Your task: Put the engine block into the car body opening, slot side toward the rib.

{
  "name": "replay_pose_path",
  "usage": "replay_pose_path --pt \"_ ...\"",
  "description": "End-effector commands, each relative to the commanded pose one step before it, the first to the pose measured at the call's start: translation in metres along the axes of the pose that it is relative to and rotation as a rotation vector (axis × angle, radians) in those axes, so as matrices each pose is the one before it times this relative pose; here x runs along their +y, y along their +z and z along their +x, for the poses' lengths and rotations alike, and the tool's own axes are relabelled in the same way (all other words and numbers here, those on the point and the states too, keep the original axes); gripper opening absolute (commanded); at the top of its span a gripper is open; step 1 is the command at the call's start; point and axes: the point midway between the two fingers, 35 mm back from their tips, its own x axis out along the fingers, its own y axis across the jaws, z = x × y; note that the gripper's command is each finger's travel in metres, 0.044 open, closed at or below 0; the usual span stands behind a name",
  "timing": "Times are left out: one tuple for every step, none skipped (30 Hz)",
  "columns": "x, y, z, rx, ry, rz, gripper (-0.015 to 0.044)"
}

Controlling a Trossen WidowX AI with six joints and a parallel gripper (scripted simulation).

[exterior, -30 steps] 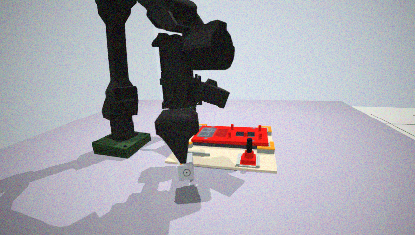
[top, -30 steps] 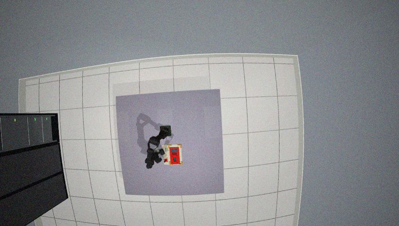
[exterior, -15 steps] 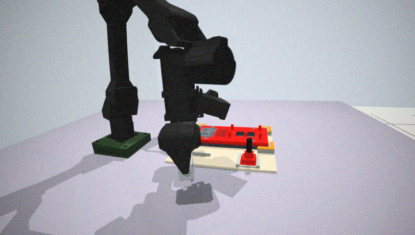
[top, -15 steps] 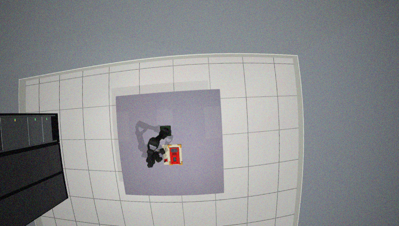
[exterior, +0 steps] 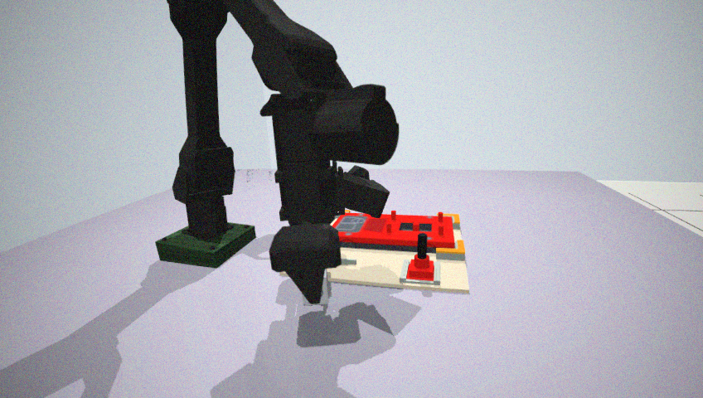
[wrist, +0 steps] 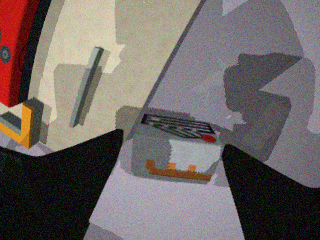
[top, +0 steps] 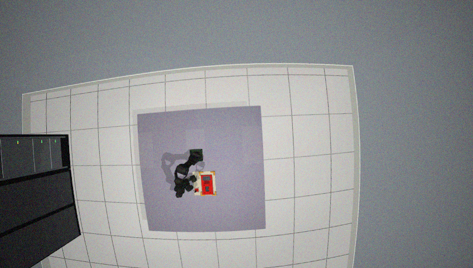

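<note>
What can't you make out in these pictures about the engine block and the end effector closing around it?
- Exterior view: the engine block is mostly hidden behind the end effector; contact cannot be judged.
- Top view: block hidden under the arm; car body too small for its opening or rib.
- Wrist view: block blurred, slot side unclear; car body cut off by the edge.
</note>
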Motion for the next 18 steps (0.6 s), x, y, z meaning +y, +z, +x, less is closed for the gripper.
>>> replay_pose_path --pt "0.0007 -0.0001 0.00111 -0.00132 0.00272 0.0045 0.0282" --pt "0.0 0.0 0.0 0.0 0.0 0.0 0.0256" --pt "0.0 0.0 0.0 0.0 0.0 0.0 0.023" --pt "0.0 0.0 0.0 0.0 0.0 0.0 0.0223" --pt "0.0 0.0 0.0 0.0 0.0 0.0 0.0217" --pt "0.0 0.0 0.0 0.0 0.0 0.0 0.021" --pt "0.0 0.0 0.0 0.0 0.0 0.0 0.0203" --pt "0.0 0.0 0.0 0.0 0.0 0.0 0.0197" --pt "0.0 0.0 0.0 0.0 0.0 0.0 0.019" --pt "0.0 0.0 0.0 0.0 0.0 0.0 0.0183" --pt "0.0 0.0 0.0 0.0 0.0 0.0 0.0157" --pt "-0.00017 0.00027 -0.00022 -0.00137 -0.00105 -0.0013 0.0131" --pt "-0.00051 0.00082 -0.00067 -0.00409 -0.00315 -0.004 0.0105" --pt "-0.00085 0.00137 -0.00111 -0.0068 -0.00528 -0.0067 0.0078" --pt "-0.00103 0.00165 -0.00135 -0.00815 -0.00641 -0.0081 0.0052" --pt "-0.00105 0.00165 -0.00135 -0.00811 -0.00646 -0.0081 0.0026" --pt "-0.00106 0.00165 -0.00135 -0.00807 -0.00651 -0.0082 0.0" --pt "-0.00111 0.00161 -0.00184 -0.00724 -0.00593 -0.0074 0.0"
